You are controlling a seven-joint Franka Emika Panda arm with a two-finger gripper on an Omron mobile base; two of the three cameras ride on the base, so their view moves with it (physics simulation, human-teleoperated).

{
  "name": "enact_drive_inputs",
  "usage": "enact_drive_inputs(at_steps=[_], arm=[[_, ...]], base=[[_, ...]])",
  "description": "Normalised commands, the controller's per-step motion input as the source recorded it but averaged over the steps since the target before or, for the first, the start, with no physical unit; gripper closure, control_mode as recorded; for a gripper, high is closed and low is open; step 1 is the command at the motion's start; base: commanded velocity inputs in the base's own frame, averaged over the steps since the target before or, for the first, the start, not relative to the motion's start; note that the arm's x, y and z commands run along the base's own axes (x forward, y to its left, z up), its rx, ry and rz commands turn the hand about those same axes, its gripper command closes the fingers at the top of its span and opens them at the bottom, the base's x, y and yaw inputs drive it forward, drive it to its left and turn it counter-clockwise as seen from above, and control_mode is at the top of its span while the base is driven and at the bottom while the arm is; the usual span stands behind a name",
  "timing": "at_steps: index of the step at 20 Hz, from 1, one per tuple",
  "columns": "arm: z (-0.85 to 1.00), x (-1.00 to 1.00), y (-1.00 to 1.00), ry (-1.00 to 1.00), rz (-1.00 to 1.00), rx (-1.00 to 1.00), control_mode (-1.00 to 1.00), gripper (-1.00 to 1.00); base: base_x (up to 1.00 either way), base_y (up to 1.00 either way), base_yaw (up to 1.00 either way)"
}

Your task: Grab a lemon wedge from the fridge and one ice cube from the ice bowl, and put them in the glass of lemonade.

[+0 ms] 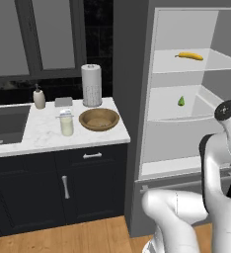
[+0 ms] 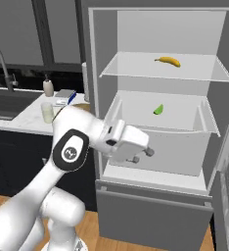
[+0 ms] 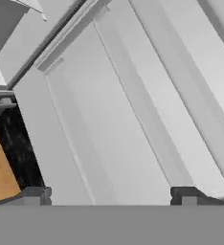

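Observation:
The fridge [image 1: 132, 74] stands open, white inside with clear shelves. On its middle shelf lies the tiny yellow-green lemon wedge [image 1: 181, 101] [image 2: 158, 109]. My gripper [image 2: 142, 156] is open and empty, in front of the fridge [image 2: 95, 73], below and left of the wedge. In the hand view its fingertips [image 3: 35, 194] stand wide apart before slanted white fridge panels. The glass of lemonade [image 1: 66, 123] [image 2: 47, 112] stands on the marble counter, just left of the brown wooden ice bowl [image 1: 99, 119]. I cannot make out the bowl's contents.
A banana [image 1: 189, 56] [image 2: 168, 61] lies on the top fridge shelf. A paper-towel roll [image 1: 92, 85] and a soap dispenser [image 1: 39, 97] stand at the back of the counter [image 1: 38, 133]. A sink [image 1: 6, 123] lies at its left end. My arm's elbow [image 1: 228, 111] rises before the fridge.

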Motion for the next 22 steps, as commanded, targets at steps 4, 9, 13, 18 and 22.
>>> enact_drive_inputs(at_steps=[4,9,13,18,22], arm=[[0.02,-0.64,0.97,-0.36,-0.26,0.43,-1.0,-1.0],[-0.43,-0.23,1.0,-0.24,-0.08,0.53,-1.0,-1.0],[-0.75,0.0,1.0,-0.16,0.05,0.54,-1.0,-1.0],[-0.63,0.29,0.91,-0.13,0.21,0.4,-1.0,-1.0],[-0.02,0.42,0.81,-0.07,0.24,0.07,-1.0,-1.0]], base=[[0.0,0.0,0.0],[0.0,0.0,0.0],[0.0,0.0,0.0],[0.0,0.0,0.0],[0.0,0.0,0.0]])
